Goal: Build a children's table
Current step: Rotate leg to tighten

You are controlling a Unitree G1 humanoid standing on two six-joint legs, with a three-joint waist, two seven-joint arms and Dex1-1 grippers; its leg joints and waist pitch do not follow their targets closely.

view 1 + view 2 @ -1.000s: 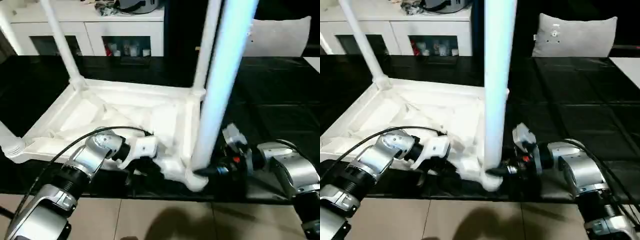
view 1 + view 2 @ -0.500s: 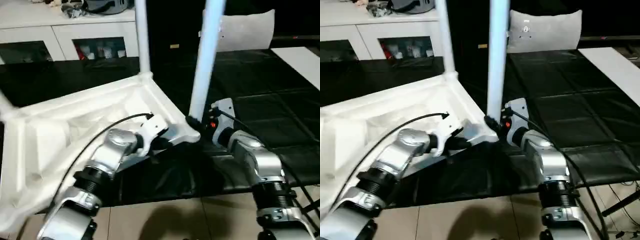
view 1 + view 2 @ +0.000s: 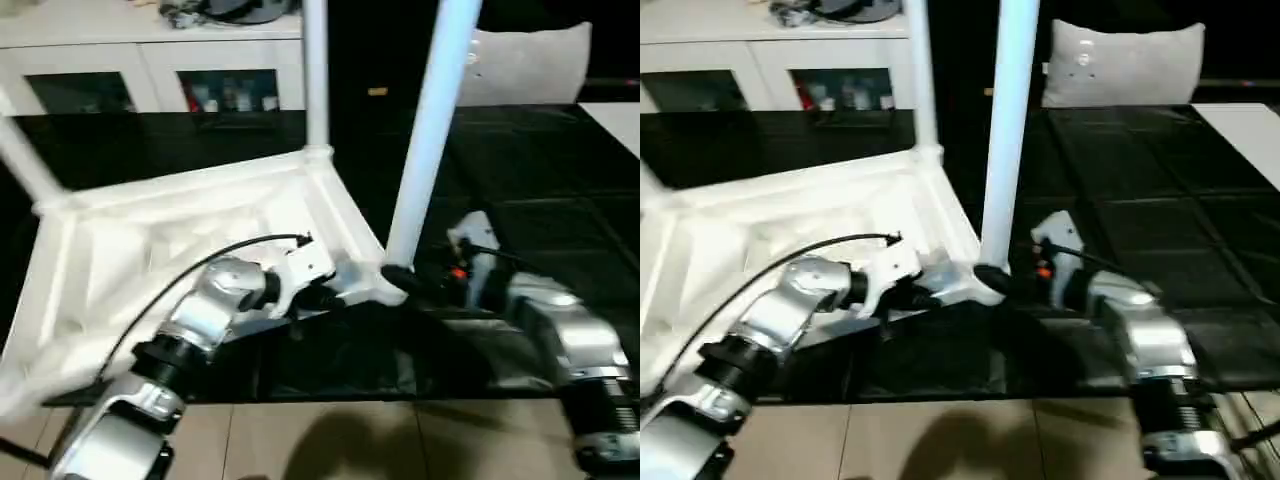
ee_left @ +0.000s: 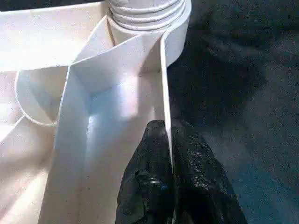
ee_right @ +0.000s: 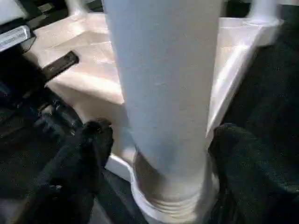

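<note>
Children's table (image 3: 190,225) lies upside down on the black surface (image 3: 540,180), ribbed underside facing up. Three legs visible standing up out of the corner sockets: near-right leg (image 3: 430,130) right in front of the head camera, far leg (image 3: 315,75) behind it, one more leg (image 3: 20,160) at the left edge.

Left claw (image 4: 169,158): pinched tight on the thin side rim of the tabletop (image 4: 164,84), one finger on each face of the wall, just back from the ribbed corner socket (image 4: 149,18). From the head view the left claw sits at the near edge of the top, just left of the near-right corner.

Right claw (image 5: 154,154): spread wide, fingers (image 5: 88,144) on either side of the near-right leg's base, where the leg enters its socket. Visible gap between both fingers and the leg, so it isn't gripping. From the head view the right claw (image 3: 420,282) is just beside the near-right corner, on the dark surface side.

Background: white cabinet (image 3: 150,60) with glass doors behind the surface, grey cushion (image 3: 1125,65) at far right. Tiled floor (image 3: 330,440) below the near edge of the surface.
</note>
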